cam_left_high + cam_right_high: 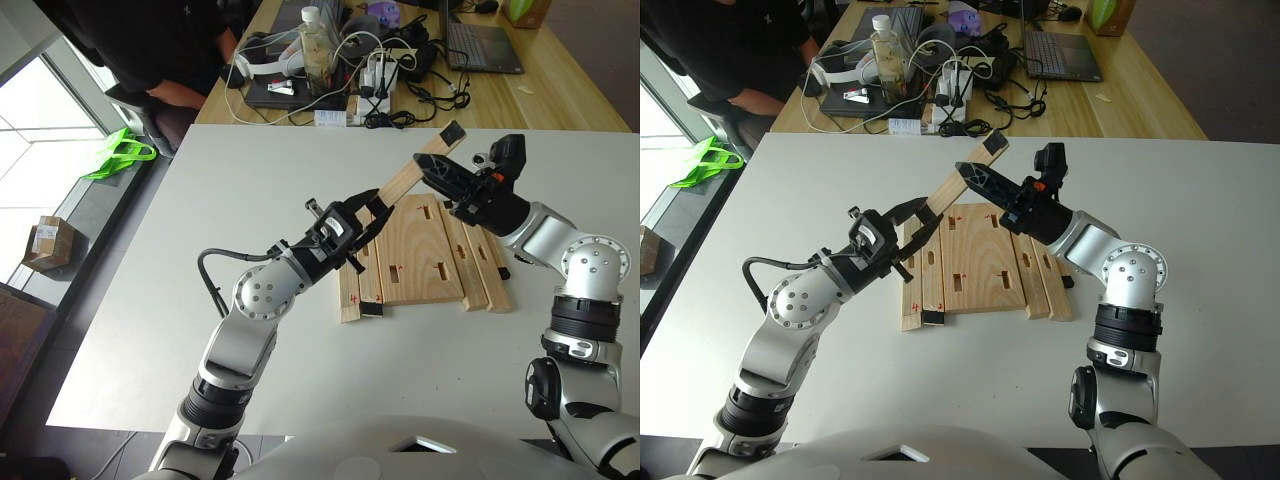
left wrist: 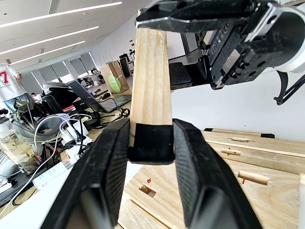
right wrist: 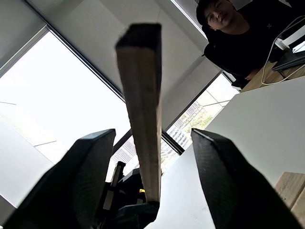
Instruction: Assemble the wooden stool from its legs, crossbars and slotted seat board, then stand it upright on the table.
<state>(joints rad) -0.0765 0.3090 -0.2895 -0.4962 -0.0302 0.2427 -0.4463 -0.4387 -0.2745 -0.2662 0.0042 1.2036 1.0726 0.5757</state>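
Fitting a leg [image 1: 405, 180], likely. Held up over the board [image 1: 425, 250] at the middle of the table [image 1: 250, 160], pinched by the left gripper [image 1: 372, 215], with the right gripper [image 1: 437, 172] wide around it. Next: close right, aim for a slot.

pale wooden leg [image 1: 398, 183] with black ends, red-marked pale seat board [image 1: 425, 250], white table [image 1: 150, 300]

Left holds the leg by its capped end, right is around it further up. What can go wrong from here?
1. The left gripper grips the leg only at its black-capped end, so the long overhang may pivot or slip.
2. The right gripper straddles the leg with its fingers open. Closing off-centre could knock it askew.
3. The leg hangs over the seat board and loose bars, and a drop could scatter them.
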